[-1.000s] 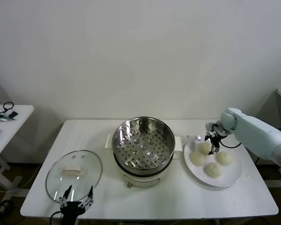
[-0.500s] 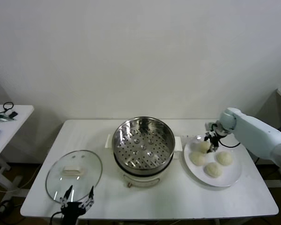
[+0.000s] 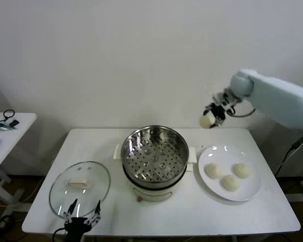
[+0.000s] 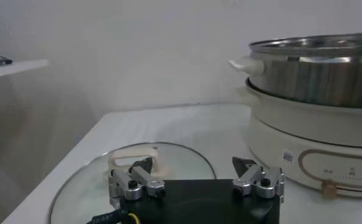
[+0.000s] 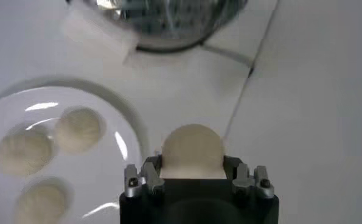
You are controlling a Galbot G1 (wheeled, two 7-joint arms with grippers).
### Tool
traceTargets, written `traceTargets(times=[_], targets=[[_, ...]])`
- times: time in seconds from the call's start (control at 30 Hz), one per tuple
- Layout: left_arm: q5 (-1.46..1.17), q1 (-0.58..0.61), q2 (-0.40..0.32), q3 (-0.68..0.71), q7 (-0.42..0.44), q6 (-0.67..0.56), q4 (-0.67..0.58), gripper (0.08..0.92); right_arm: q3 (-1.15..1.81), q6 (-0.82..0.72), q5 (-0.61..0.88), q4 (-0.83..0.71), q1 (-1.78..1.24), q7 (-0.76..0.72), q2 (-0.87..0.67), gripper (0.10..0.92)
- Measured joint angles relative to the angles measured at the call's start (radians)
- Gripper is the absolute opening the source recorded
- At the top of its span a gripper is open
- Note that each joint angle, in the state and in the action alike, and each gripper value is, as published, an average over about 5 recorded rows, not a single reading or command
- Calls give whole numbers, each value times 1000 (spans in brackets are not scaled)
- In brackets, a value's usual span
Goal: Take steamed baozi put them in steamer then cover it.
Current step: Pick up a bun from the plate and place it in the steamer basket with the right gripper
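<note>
The white desk carries three groups set well apart: the cover near its front-left corner, the steamer in the middle, and a white plate toward the right, whose rim comes near the steamer's side handle. Bare desk runs along the front edge and between cover and steamer.

The right claw hangs in the air above the gap between steamer and plate, higher than the steamer's rim, with the wall behind it. Its fingers are narrowed onto one steamed baozi; in the right wrist view the bun sits squarely between them, dome facing outward. Three more buns lie on the plate, domes up, clustered close together.

The steamer stands upright and open, its perforated tray bare.

The left claw rests at the desk's front edge, fingers spread wide, just beside the cover's near rim. The cover lies flat, handle upward, the handle's long axis across the desk.
</note>
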Motion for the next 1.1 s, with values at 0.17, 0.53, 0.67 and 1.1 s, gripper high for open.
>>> traceTargets(times=[0.17,0.53,0.67,1.1], targets=[[1,9,-1,-1,-7,-1,-12,823,-28,92,-48,128,52,25,60,662],[4,20,-11,-2,-16,-1,-30,823,-7,262,-307,112,-69,115,181,662],[5,20,-12,-2,-17,-1,-30,823,18,301,-388,58,-133,142,222,662],[5,10,-12,-4,-21,-5,-16,823,66,378,-534,-112,-279,171,314,662]])
